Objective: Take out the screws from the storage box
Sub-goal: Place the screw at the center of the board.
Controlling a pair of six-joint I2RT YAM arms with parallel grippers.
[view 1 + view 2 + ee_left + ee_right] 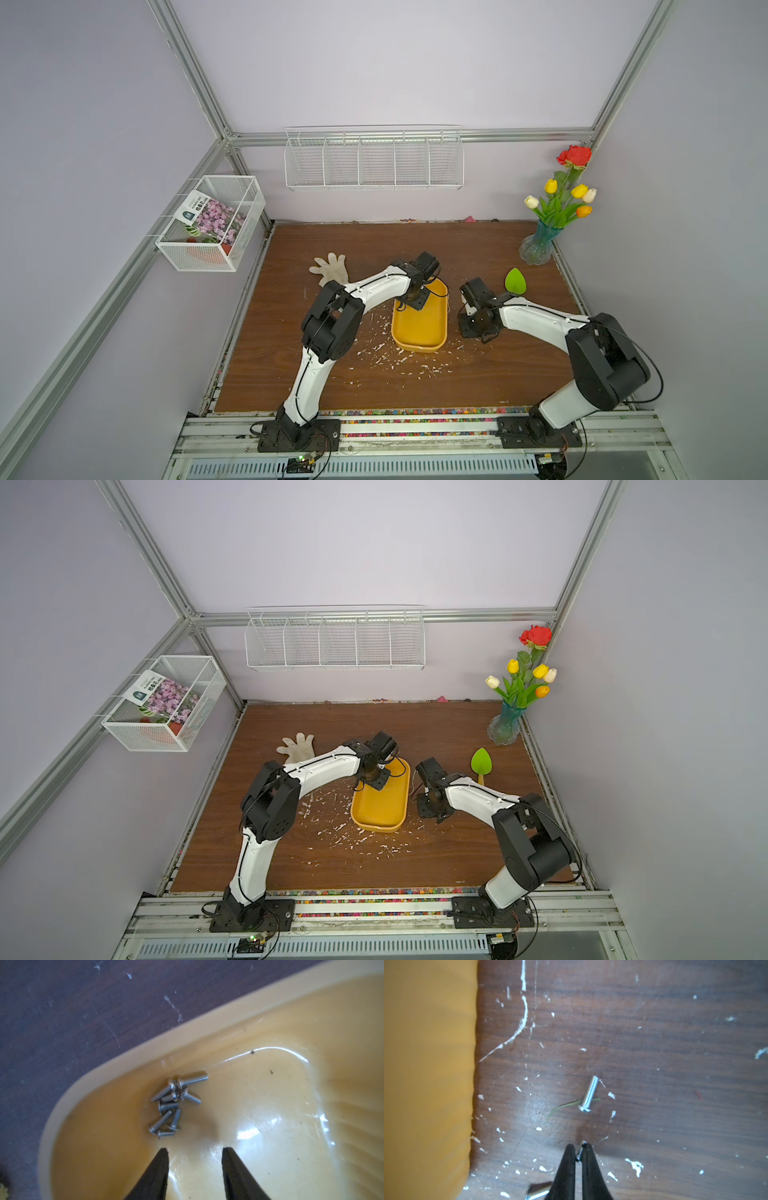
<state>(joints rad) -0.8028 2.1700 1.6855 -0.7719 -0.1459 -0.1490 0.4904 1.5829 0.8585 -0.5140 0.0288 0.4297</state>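
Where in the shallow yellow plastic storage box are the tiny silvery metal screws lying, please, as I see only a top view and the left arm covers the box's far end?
Observer: The left wrist view shows the small silvery metal screws clustered inside the shallow yellow plastic storage box, against its wall near a rounded corner.
Operator: Thank you. Is that arm holding any?
Observer: No, the left gripper is open and empty, its tips short of the cluster.
Operator: And the other arm?
Observer: In the right wrist view the right gripper is shut on a single screw over the brown wooden table, outside the box.
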